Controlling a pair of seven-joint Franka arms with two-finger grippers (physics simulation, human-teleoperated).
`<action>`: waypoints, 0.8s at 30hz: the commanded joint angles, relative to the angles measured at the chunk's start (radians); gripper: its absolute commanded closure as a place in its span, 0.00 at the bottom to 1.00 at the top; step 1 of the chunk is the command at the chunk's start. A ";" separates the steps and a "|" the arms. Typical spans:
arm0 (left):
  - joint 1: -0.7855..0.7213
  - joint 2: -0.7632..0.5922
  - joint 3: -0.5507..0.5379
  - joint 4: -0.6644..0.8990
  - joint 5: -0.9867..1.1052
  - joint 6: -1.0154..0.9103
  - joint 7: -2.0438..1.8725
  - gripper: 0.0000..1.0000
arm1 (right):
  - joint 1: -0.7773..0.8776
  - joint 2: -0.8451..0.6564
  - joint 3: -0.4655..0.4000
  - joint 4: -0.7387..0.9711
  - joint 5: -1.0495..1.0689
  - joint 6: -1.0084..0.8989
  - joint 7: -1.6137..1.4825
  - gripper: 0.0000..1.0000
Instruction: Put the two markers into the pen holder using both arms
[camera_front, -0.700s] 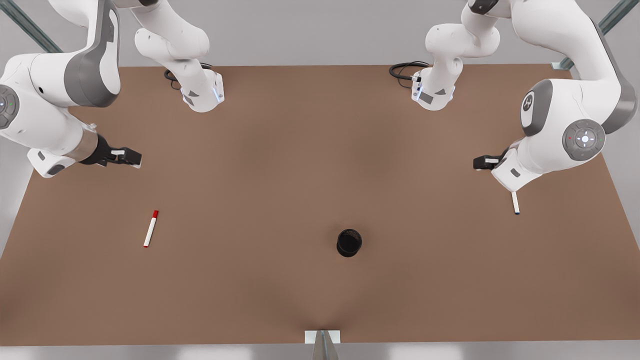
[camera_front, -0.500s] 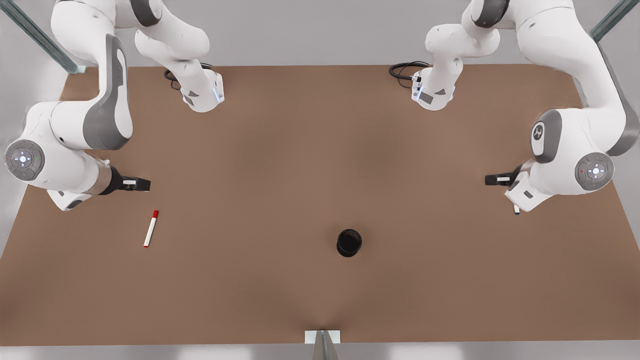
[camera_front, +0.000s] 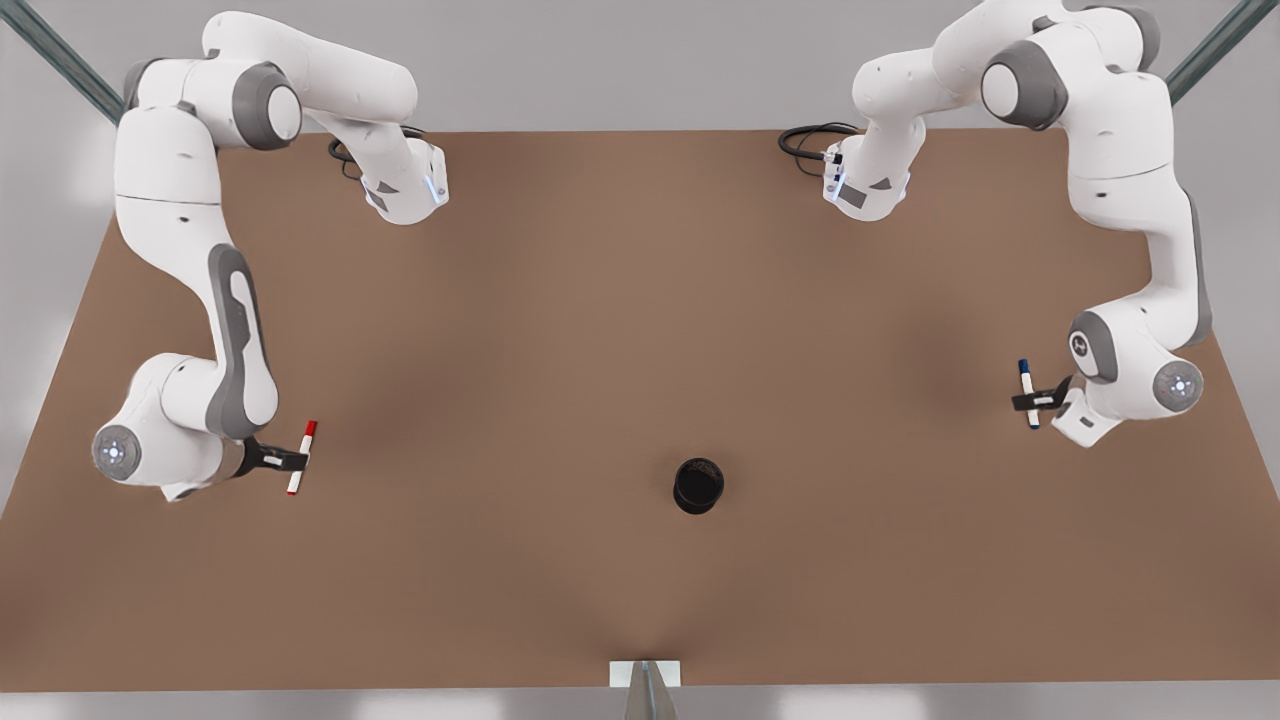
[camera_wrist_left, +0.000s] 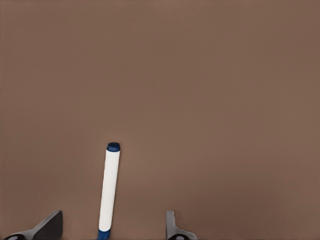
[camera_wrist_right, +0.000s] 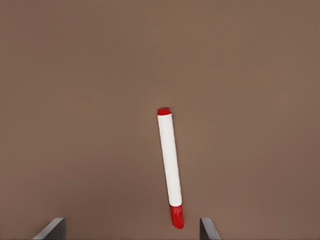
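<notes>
The red-capped marker (camera_front: 302, 457) lies flat on the brown table at the front view's left, and my right gripper (camera_front: 293, 460) is down over its middle. That marker (camera_wrist_right: 170, 165) lies between the open right gripper (camera_wrist_right: 131, 229) fingers, untouched. The blue-capped marker (camera_front: 1027, 392) lies at the front view's right with my left gripper (camera_front: 1032, 401) across it. Its white barrel (camera_wrist_left: 109, 187) runs between the spread fingers of the open left gripper (camera_wrist_left: 111, 227). The black pen holder (camera_front: 698, 485) stands upright near the table's middle front, far from both grippers.
Both arm bases (camera_front: 405, 185) (camera_front: 865, 185) stand at the table's back edge, each with a black cable (camera_front: 808, 140) beside it. A small metal bracket (camera_front: 645, 675) sits at the front edge. Bare tabletop (camera_front: 600, 350) lies between the markers and the holder.
Both arms have swung forward and down. Each gripper, earlier behind its marker, now sits low over it, and the blue marker has come out from under the arm.
</notes>
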 joint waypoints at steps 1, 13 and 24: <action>0.000 0.001 0.004 -0.013 0.003 0.118 0.346 0.00 | -0.003 -0.001 0.000 -0.025 0.006 0.191 -0.130 0.00; 0.043 0.062 0.004 -0.079 -0.051 0.222 0.264 0.00 | -0.013 0.013 0.000 -0.206 -0.061 0.407 -0.162 0.00; 0.043 0.045 0.004 -0.085 -0.059 0.216 0.266 0.32 | -0.013 0.051 0.001 -0.190 -0.034 0.470 -0.143 0.00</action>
